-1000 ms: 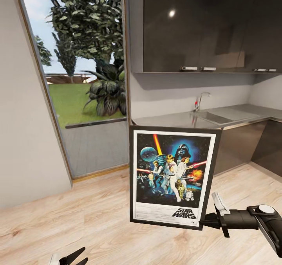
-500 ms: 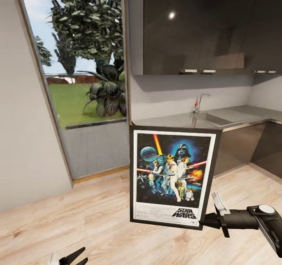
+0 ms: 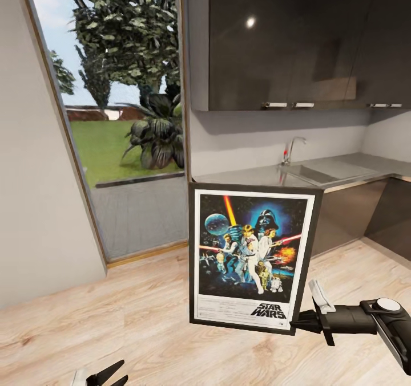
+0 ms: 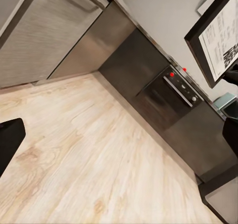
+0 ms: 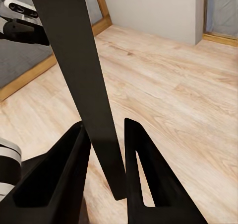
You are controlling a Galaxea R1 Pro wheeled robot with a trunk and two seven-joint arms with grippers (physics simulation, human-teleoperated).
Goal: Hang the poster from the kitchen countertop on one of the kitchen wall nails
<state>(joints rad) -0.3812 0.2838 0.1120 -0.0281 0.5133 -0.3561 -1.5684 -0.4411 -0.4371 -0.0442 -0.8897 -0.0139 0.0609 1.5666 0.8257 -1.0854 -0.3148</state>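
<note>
Kitchen countertop [image 3: 337,168] behind, right hand [image 3: 301,321] clamps the poster [image 3: 251,257]; left hand [image 3: 105,374] cropped, grip unclear.

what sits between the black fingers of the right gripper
In the right wrist view, the thin black-framed Star Wars poster, seen edge-on, stands between the fingers of the right gripper. The head view shows it clamped at the lower right corner.

Bright daylight from window [image 3: 123,89], glare spot on cabinet [image 3: 250,21], soft render
</note>
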